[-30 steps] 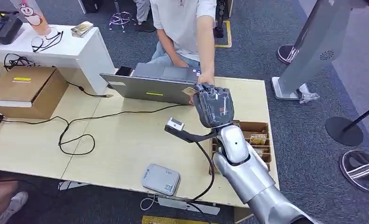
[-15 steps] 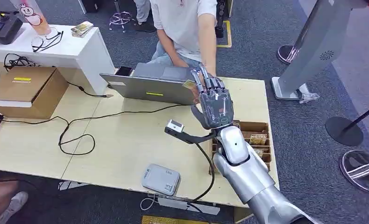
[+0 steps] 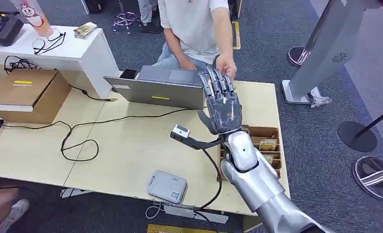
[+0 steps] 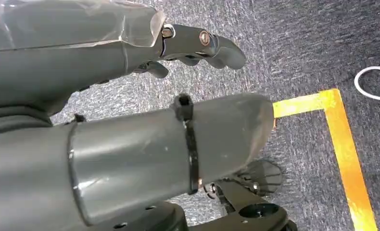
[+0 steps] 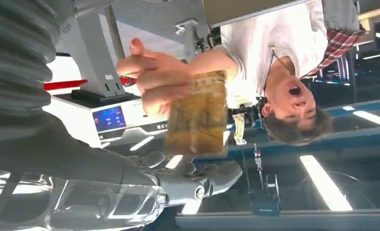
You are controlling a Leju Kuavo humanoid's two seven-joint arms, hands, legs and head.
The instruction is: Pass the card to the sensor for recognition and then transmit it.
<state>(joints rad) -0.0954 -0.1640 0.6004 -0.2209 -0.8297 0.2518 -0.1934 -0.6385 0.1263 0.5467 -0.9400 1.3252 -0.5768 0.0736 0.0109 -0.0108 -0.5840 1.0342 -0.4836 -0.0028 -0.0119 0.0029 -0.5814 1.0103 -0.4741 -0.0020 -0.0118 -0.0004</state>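
**Card in the person's hand, right hand open above the table**

Head view: a pale wooden table (image 3: 131, 145) stands on grey carpet, carrying a laptop (image 3: 158, 87), a black cable (image 3: 78, 141), a grey card reader (image 3: 167, 186) at the near edge and a wooden card tray (image 3: 269, 141). A cardboard box (image 3: 27, 94) sits to the left. The right hand (image 3: 221, 104) is raised past the laptop, fingers spread and holding nothing, a person's hand (image 3: 226, 65) just beyond it.

Left wrist view: the left hand (image 4: 130, 96) hangs over carpet with yellow floor tape (image 4: 342, 144), fingers nearly straight, empty.

Right wrist view: the person's hand grips the card (image 5: 197, 113), just clear of the robot's fingers (image 5: 197, 180).
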